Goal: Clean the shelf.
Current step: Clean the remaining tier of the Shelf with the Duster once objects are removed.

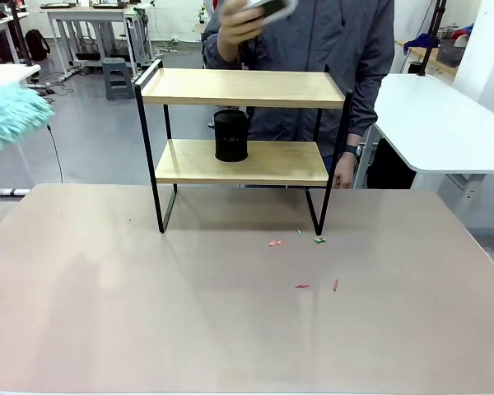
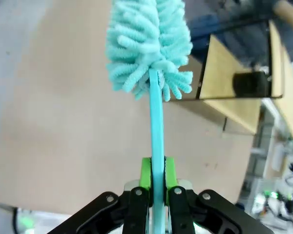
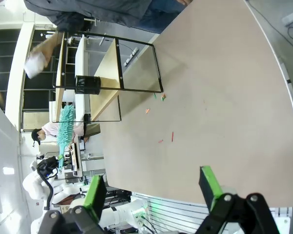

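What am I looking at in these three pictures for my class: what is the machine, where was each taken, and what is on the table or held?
This is a two-armed robot at a table, facing a person. The front view looks across the table from between the arms. The other two come from cameras on the wrists, each looking along its own hand. On the table stands a two-tier shelf with a black mesh pen cup on its lower board, and small coloured scraps lie in front of it. The left hand is shut on a teal fluffy duster. The right hand is open and holds nothing.
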`<action>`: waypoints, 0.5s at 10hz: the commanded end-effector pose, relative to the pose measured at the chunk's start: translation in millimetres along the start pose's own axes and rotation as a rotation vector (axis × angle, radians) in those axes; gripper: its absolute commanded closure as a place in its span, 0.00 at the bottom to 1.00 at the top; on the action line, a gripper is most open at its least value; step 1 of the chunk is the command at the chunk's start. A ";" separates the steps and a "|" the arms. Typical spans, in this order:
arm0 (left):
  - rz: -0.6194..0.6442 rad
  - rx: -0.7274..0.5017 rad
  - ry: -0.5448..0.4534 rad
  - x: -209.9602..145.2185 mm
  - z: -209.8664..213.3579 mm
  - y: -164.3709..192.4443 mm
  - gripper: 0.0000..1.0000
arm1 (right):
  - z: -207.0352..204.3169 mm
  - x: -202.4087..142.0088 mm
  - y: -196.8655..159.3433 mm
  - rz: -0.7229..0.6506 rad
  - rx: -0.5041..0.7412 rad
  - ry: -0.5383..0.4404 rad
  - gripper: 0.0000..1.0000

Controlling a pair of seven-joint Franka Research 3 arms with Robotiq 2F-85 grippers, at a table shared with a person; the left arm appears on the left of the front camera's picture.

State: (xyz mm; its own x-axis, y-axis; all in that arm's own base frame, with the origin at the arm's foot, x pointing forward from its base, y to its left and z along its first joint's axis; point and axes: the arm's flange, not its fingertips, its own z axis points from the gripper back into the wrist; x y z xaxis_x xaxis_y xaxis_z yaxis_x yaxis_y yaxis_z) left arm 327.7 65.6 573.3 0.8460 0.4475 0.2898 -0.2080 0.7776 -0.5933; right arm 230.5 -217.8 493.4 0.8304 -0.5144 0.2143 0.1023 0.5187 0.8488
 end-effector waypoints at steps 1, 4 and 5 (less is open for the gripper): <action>-0.233 -0.073 0.122 17.4 -30.3 2.9 0.88 | -0.5 1.6 0.7 0.023 0.024 -0.012 0.00; -0.101 -0.018 0.074 2.3 -28.1 -1.9 0.88 | -0.5 1.6 0.7 0.023 0.024 -0.012 0.00; -0.101 -0.018 0.074 2.3 -28.1 -1.9 0.88 | -0.5 1.6 0.7 0.023 0.024 -0.012 0.00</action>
State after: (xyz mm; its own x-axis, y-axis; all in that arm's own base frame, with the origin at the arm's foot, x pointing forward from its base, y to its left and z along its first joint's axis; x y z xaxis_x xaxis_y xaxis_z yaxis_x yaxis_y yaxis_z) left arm 354.7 51.7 547.3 0.9101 0.3000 0.2859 -0.0888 0.8150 -0.5726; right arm 230.4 -217.8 493.5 0.8303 -0.5143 0.2146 0.1022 0.5191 0.8486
